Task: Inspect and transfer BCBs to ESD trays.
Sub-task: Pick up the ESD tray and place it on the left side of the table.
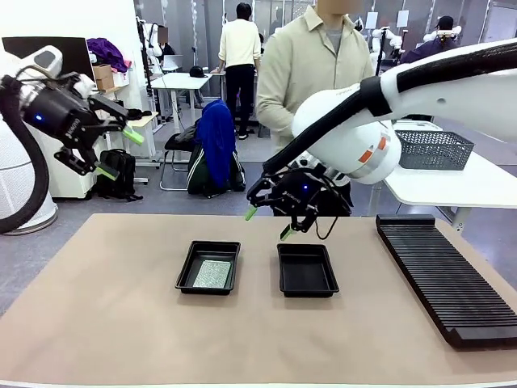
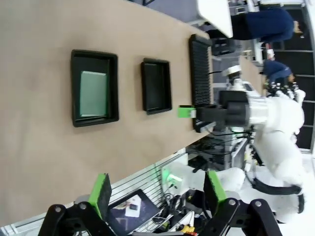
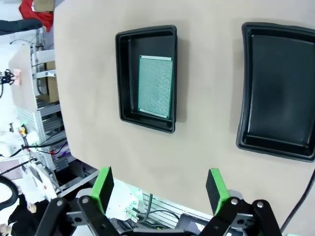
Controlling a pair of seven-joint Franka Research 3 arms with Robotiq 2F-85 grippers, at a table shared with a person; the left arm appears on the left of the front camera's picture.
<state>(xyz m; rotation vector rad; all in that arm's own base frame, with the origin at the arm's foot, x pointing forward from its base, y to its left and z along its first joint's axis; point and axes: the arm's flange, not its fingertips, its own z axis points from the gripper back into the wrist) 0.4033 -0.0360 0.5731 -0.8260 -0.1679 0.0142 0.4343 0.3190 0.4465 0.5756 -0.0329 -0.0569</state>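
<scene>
Left tool (image 1: 119, 153): held raised beyond the worktop's (image 1: 105, 315) left edge, well apart from both trays. Its green-padded fingers are spread apart and nothing is gripped.
Right tool (image 1: 268, 223): hung above the far part of the worktop, just behind the right ESD tray (image 1: 307, 275). Its fingers are set apart and nothing is clamped.
BCB (image 1: 212, 273): one green board is laid flat on the floor of the left ESD tray (image 1: 184, 273), pale speckled face up.
Trays: both are set side by side near the worktop's middle, a gap between them. The right one's bare black floor is seen.
Slotted rack (image 1: 444, 275): laid along the worktop's right side, apart from the trays.
Person (image 1: 311, 69): stood at the far side, partly hidden by the right arm.
</scene>
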